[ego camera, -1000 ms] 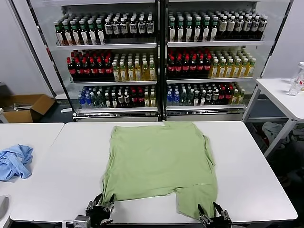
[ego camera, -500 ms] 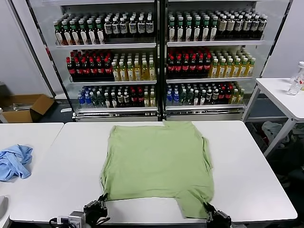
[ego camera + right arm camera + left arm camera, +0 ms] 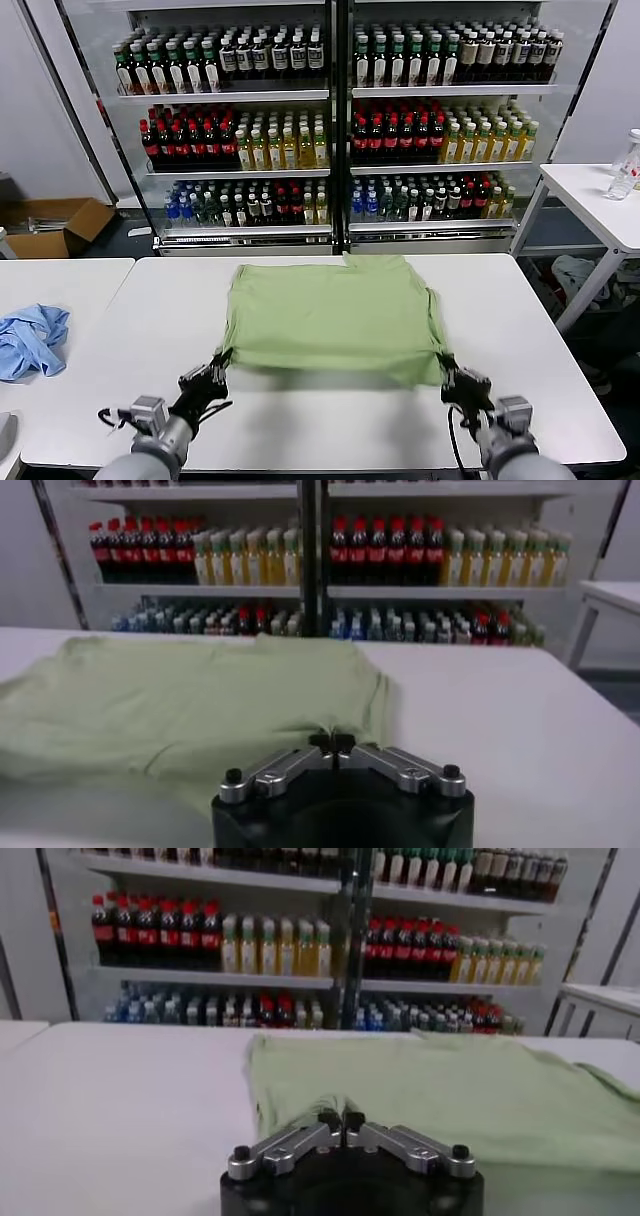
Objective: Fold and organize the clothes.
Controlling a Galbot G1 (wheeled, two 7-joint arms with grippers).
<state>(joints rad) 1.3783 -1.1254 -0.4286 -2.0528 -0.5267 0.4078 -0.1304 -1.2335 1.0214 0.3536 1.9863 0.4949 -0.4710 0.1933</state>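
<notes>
The light green shirt (image 3: 330, 315) lies spread on the white table (image 3: 540, 330), its near edge lifted off the surface and carried toward the far side. My left gripper (image 3: 222, 360) is shut on the shirt's near left corner. My right gripper (image 3: 446, 366) is shut on the near right corner. In the left wrist view the gripper (image 3: 341, 1118) pinches a fold of the green cloth (image 3: 450, 1093). The right wrist view shows its gripper (image 3: 332, 742) pinching the cloth (image 3: 180, 705) the same way. No collar, buttons or print show.
A crumpled light blue garment (image 3: 30, 340) lies on a second table at the left. Drink shelves (image 3: 330, 120) stand behind the table. A cardboard box (image 3: 55, 225) sits on the floor at the left, and another white table (image 3: 600, 200) stands at the right.
Both grippers shut on the shirt's near corners, then rose and moved forward, lifting the hem and carrying it toward the far side. The near right flap came up off the table.
</notes>
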